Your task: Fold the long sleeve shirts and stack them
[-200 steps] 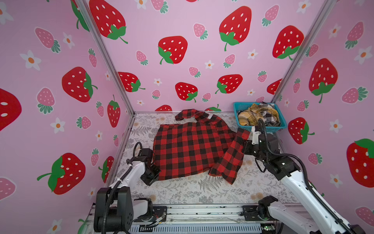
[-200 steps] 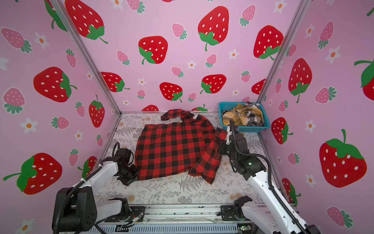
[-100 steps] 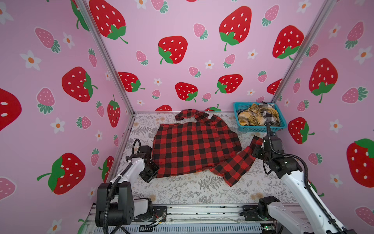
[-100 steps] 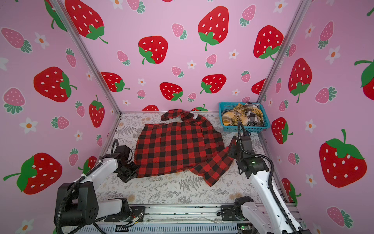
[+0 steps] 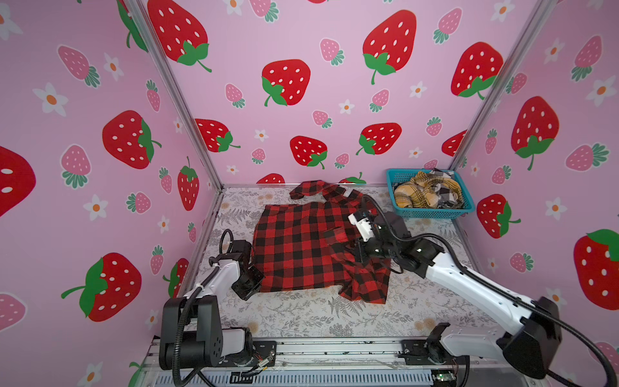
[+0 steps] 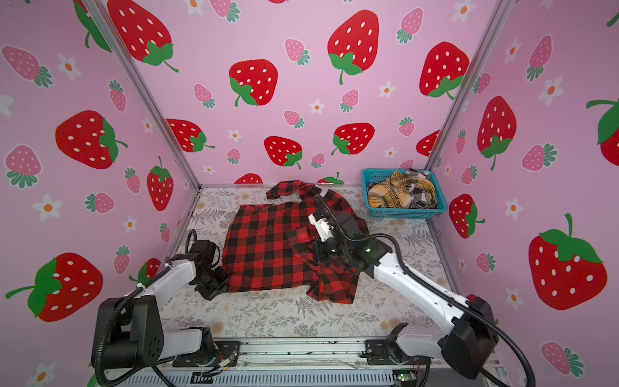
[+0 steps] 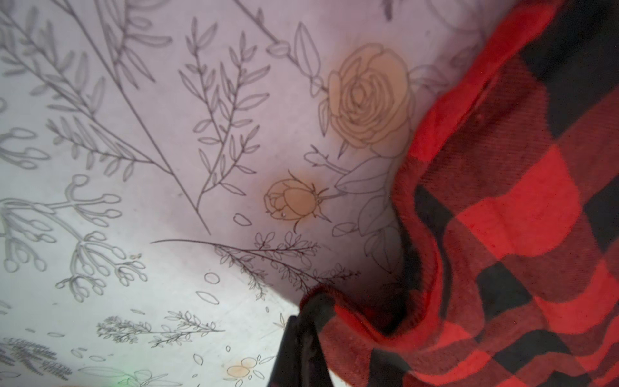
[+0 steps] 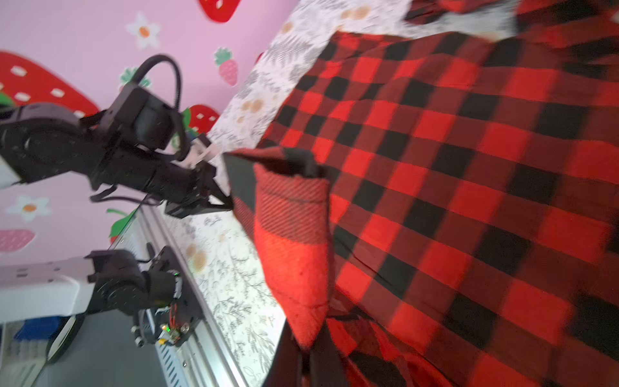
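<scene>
Item: one red-and-black check shirt (image 5: pixel 294 248), soft brushed flannel, spread flat mid-way across the floral-printed surface (image 5: pixel 301 321), collar end toward the right. We judge the task to be at an early stage: no fold is finished and nothing is stacked. Our left gripper (image 7: pixel 308 321) is pressed together on the near hem corner. Our right gripper (image 8: pixel 304 348) pinches the sleeve (image 8: pixel 291 254), a limp, coarse-woven tube raised over the body. Left to do: sleeves, body folds, stacking. Further crumpled plaid garments (image 5: pixel 422 196), yellow and black-and-white, fill the teal mesh basket (image 5: pixel 432 212) in the back right corner.
</scene>
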Motion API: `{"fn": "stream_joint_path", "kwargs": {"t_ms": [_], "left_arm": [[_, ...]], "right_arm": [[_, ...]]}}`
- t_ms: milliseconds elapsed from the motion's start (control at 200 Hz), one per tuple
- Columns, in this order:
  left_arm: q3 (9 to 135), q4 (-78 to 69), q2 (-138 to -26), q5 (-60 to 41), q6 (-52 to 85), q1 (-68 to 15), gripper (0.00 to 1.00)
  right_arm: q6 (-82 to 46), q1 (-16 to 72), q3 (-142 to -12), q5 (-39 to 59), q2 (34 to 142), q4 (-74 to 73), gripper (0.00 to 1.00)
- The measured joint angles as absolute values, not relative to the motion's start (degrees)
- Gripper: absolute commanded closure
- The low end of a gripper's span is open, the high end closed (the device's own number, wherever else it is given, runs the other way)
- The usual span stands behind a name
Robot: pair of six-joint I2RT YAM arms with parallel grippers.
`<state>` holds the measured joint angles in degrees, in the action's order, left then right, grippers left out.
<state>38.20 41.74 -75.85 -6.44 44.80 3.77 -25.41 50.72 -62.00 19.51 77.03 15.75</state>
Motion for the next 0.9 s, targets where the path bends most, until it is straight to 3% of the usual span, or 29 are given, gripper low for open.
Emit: {"fn": "stream_joint_path", "kwargs": {"t_ms": [130,155,210,235,345,435,665,900], "left_arm": [[38.2,41.2,-75.9,-6.4,44.8,3.8,1.00],[38.1,41.1,-75.9,-6.4,44.8,3.8,1.00],[37.9,40.7,-75.9,-6.4,44.8,3.8,1.00],[37.8,40.5,-75.9,-6.4,44.8,3.8,1.00],[37.3,40.0,-76.5,-6.5,44.8,3.9,1.00],[37.1,39.9,-76.8,-6.4,44.8,4.0,1.00],[37.1,39.8,-76.9,-6.7,44.4,4.9,1.00],[37.1,39.4,-76.9,-7.5,43.7,5.1,1.00]], "right_arm": [[-25.7,57.3,-62.6,20.0,87.7,12.6,1.00],[-25.8,58.0,-62.6,19.8,89.5,12.4,0.90],[-26.1,58.5,-62.7,18.5,92.9,12.7,0.53],[-26.2,58.5,-63.3,17.4,94.3,13.8,0.44],[-26.8,57.6,-68.3,9.9,99.5,20.3,0.31],[-28.5,55.9,-68.0,4.2,96.7,24.3,0.18],[-34.6,41.9,-55.5,-0.3,71.6,30.8,0.21],[-38.8,37.1,-43.3,0.9,73.5,34.2,0.32]]}}
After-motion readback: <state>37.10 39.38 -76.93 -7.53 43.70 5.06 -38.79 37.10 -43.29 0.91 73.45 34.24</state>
